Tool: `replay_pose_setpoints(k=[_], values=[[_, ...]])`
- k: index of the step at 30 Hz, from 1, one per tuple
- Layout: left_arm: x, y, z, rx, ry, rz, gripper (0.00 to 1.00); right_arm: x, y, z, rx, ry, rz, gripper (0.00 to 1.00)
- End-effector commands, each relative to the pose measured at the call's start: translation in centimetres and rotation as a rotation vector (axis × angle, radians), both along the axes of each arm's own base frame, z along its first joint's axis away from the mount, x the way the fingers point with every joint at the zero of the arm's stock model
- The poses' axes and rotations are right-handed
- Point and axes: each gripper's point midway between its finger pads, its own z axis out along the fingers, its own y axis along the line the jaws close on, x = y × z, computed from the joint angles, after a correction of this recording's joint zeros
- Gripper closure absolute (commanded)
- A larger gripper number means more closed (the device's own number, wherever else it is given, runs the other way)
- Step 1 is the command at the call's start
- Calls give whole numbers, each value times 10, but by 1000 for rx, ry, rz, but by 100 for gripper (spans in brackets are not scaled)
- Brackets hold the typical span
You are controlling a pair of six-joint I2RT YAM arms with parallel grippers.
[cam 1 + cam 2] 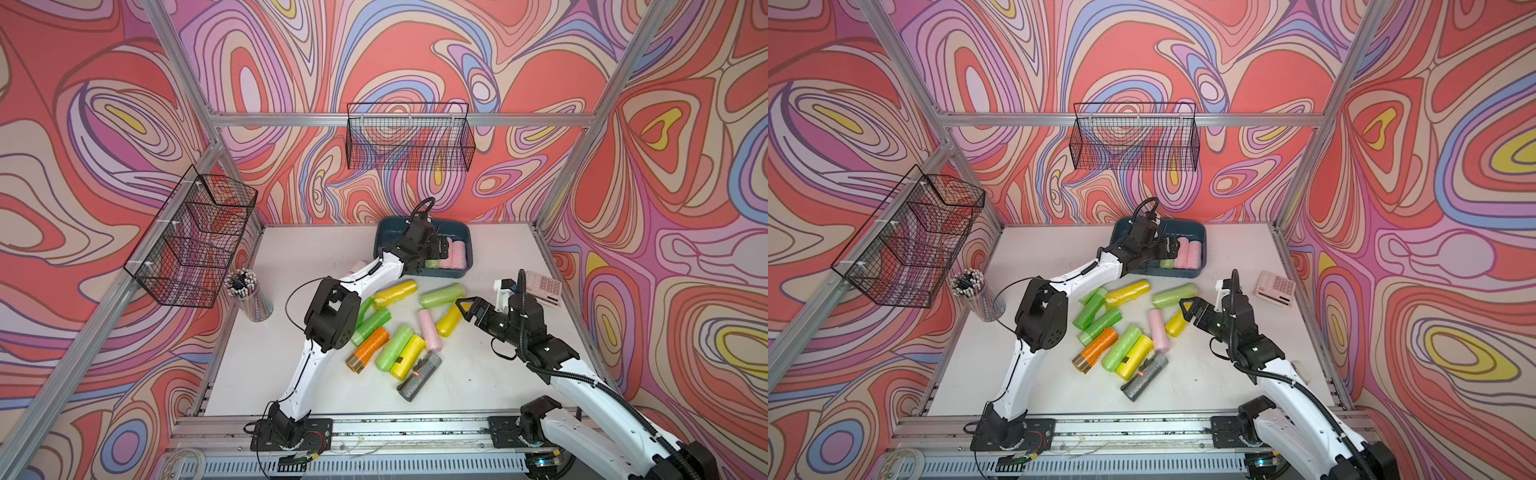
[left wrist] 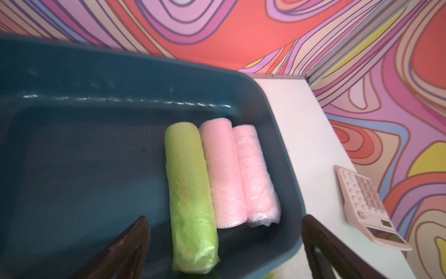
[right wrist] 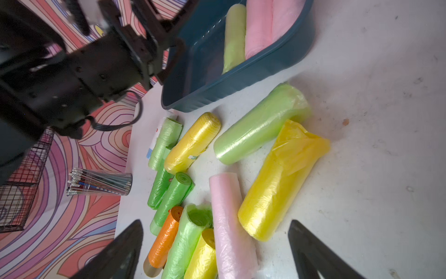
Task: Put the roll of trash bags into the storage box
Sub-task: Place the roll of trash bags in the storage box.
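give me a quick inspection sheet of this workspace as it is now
surface: white table, lightly marked
job's things: storage box holds one green roll and two pink rolls; loose rolls lie spread out on the table
clutter: pencil cup, pink calculator
grippers: left gripper open over the box, empty; right gripper open above the loose rolls, empty
cables: black cable loops beside the left arm
surroundings: wire baskets on the frame, patterned walls

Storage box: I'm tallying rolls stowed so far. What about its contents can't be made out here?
- Both top views: the left gripper and its arm cover much of the storage box floor and most of the green roll.
- Right wrist view: the top edge cuts off the pink rolls' far ends.
- Left wrist view: the picture's edges cut off part of the box.
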Motion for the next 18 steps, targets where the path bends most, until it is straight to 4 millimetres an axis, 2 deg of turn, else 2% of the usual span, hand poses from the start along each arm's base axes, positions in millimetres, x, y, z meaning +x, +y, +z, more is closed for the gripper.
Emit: replay_pose_setpoints(k=[1,9,18], values=[[-6,9,42,-44,-87,3,0,4,-5,2,-20,19,-28,4],[-43,39,61,-85,-95,15,0,7,-9,2,-53,50,-53,5],[-103,88,78,-89,-119,51,0,12,-7,-12,-88,118,-38,8]])
